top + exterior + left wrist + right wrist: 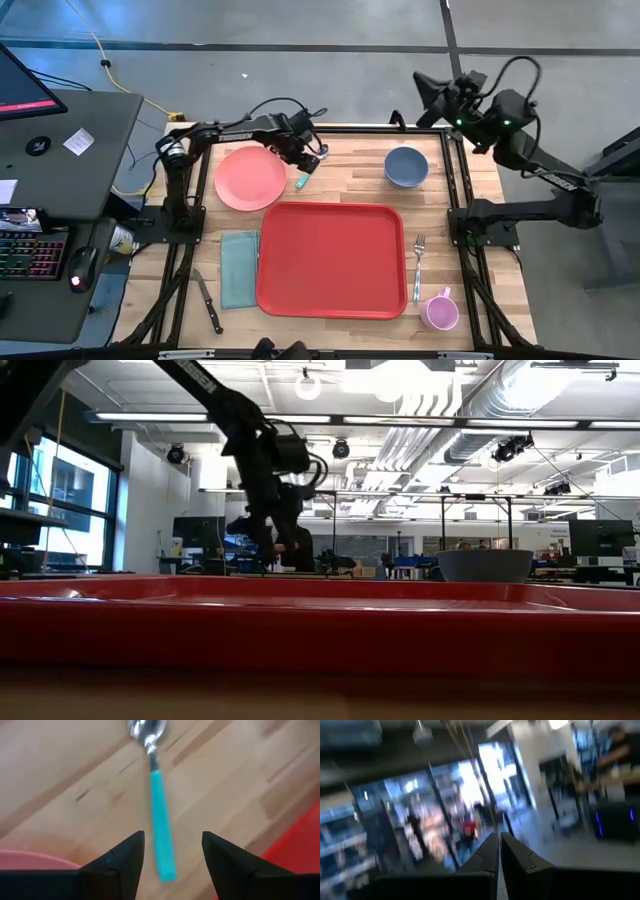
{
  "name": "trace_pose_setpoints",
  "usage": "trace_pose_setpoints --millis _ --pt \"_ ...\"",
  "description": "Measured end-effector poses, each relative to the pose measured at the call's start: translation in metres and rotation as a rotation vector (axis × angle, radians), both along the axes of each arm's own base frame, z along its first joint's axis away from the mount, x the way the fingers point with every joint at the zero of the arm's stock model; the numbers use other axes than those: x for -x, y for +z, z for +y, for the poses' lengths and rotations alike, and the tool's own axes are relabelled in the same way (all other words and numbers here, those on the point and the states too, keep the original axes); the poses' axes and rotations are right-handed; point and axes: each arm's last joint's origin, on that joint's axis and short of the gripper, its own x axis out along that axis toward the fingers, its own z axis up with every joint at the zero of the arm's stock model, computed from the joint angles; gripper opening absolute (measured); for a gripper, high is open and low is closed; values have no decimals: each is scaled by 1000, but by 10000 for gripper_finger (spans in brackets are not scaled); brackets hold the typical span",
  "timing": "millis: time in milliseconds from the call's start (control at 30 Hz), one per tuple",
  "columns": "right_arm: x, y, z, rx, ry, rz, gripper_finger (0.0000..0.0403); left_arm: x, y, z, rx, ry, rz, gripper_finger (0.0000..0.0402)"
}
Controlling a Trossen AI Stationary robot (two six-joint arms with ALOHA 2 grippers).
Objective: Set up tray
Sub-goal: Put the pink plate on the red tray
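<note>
The red tray (332,258) lies flat on the table's near middle; its rim (320,610) fills the low view. A spoon with a teal handle (161,830) lies on the wood between the pink plate (250,177) and the tray's far edge, seen small in the high view (302,181). My left gripper (172,842) hangs open just above it, one finger on each side of the handle's free end, apart from it. My right gripper (500,851) is shut and raised beyond the table's far right corner (440,95), pointing into the room.
A blue bowl (406,166) stands at the far right. A fork (418,265) and a pink mug (438,310) lie right of the tray. A teal napkin (238,268) and a knife (208,300) lie to its left. A desk with a keyboard stands left of the table.
</note>
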Motion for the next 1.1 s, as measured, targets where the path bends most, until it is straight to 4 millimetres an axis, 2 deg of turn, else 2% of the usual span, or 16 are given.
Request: trace_pose_setpoints --millis 267,533,633,733,900,1000,1100 --pt "2 -33 -2 -239 144 250 1 -6 -23 6 0 14 47 212" --pt "6 -57 -2 -384 126 449 1 -10 -31 1 37 -9 51 204" --pt "-1 -64 -8 -429 156 487 3 -10 -31 0 54 -14 45 205" --pt "-15 -75 -19 -482 204 529 27 -9 -31 -2 120 -28 25 203" --pt "-47 -107 -43 -627 223 610 110 -6 -14 -7 166 -50 -32 192" --pt "-60 -125 -56 -712 202 642 161 -1 8 -10 136 -48 -80 180" --pt "-66 -137 -67 -777 179 653 197 9 39 -16 92 -48 -140 165"
